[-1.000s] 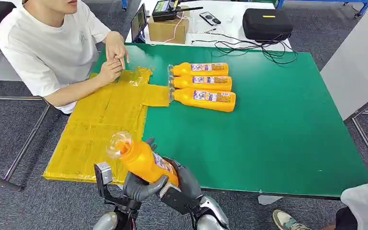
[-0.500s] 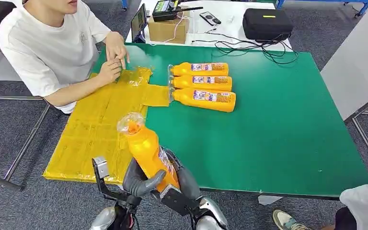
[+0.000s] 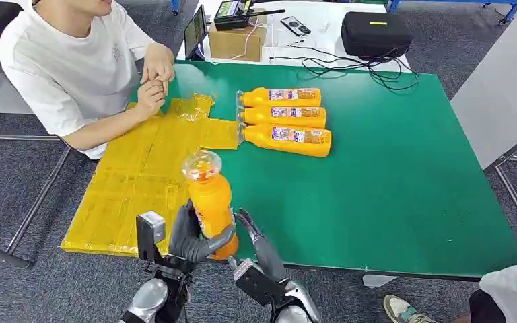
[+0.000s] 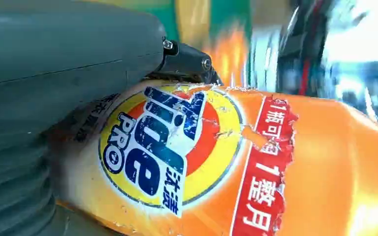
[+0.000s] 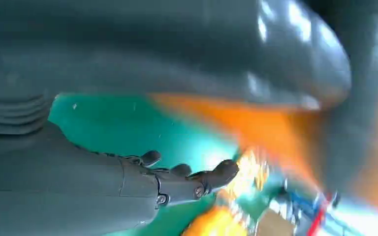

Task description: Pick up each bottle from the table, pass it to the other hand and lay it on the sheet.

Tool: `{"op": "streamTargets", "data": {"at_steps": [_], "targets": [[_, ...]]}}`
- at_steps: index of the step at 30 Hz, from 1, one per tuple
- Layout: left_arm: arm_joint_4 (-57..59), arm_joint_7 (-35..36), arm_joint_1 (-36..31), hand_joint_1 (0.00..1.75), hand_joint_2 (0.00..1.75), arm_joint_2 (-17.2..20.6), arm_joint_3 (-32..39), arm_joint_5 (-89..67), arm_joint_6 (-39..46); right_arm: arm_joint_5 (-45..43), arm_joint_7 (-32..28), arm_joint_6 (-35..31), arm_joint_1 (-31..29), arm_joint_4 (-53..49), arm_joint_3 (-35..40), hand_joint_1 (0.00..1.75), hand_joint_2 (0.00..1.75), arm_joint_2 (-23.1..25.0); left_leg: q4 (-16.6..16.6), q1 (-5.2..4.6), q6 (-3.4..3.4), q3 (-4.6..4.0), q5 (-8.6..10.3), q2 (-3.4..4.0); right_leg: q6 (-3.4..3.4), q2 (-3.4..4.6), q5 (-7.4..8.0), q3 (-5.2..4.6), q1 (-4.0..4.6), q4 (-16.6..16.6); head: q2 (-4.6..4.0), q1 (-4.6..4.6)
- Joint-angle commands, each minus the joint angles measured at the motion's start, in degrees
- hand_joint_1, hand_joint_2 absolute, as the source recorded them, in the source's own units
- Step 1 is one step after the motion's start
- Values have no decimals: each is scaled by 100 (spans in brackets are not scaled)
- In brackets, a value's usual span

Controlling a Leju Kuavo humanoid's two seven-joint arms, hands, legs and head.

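Three bottles (image 3: 285,121) side by side mid-table (image 3: 390,195), sheet (image 3: 141,175) to their left.

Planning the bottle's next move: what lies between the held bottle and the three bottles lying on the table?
In the head view, bare green table separates the held bottle from the three lying bottles.
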Motion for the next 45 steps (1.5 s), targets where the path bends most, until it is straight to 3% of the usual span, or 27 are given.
{"op": "streamTargets", "data": {"at_steps": [1,11,17,21,26,31,32,33,38,45], "targets": [[652,241,-415,175,175,520,649,-2468,1367,-389,-311,-583,787,-1436,-1707,0,0,-209,-6,5,-10,28,-7,-14,-18,-18,-14,33,7,-4,0,-2],[1110,333,-616,175,175,570,847,-3171,1612,-362,-478,-475,737,-1042,-2051,0,0,-215,-5,2,-6,16,-3,-3,-11,-5,-5,19,3,-4,0,0],[2980,1054,-1660,175,175,918,669,-5049,2061,-414,-644,-139,520,-805,-2145,0,0,-125,-9,4,-9,21,4,-11,-15,-13,-2,23,5,-5,0,2],[4421,1550,-2397,175,175,1089,558,-5770,1680,-442,-788,-7,411,-757,-2032,0,0,-28,-9,4,-14,18,9,-6,-12,-8,1,21,5,-4,0,0],[4725,1706,-2530,175,175,1111,558,-5899,1530,-513,-820,8,385,-743,-2065,0,0,-12,-7,5,-14,25,9,2,-14,-1,-2,28,4,2,0,2],[5100,1802,-2631,175,175,1090,874,-5613,797,-702,-898,168,314,-545,-2150,0,0,17,-8,4,-13,33,10,13,-12,11,3,35,3,-1,0,2],[5154,1821,-2659,58,175,1086,948,-5513,538,-723,-937,218,284,-505,-2147,0,0,16,-11,5,-14,40,11,15,-15,13,4,40,5,-3,0,0],[5162,1805,-2673,0,175,1114,978,-5465,293,-745,-957,254,238,-472,-2158,0,0,22,-11,3,-14,47,9,19,-12,18,5,44,3,-1,0,-2],[5221,1932,-2703,0,175,1264,1119,-5141,-1079,-872,-1021,451,62,-270,-2243,0,0,85,-12,0,-19,67,9,22,-12,21,7,53,1,7,0,0],[4961,1607,-2593,0,175,1224,1421,-4549,-1696,-894,-1128,530,5,-58,-2256,0,0,107,-20,0,-32,142,-1,5,-27,16,-10,144,1,5,0,0]]}}
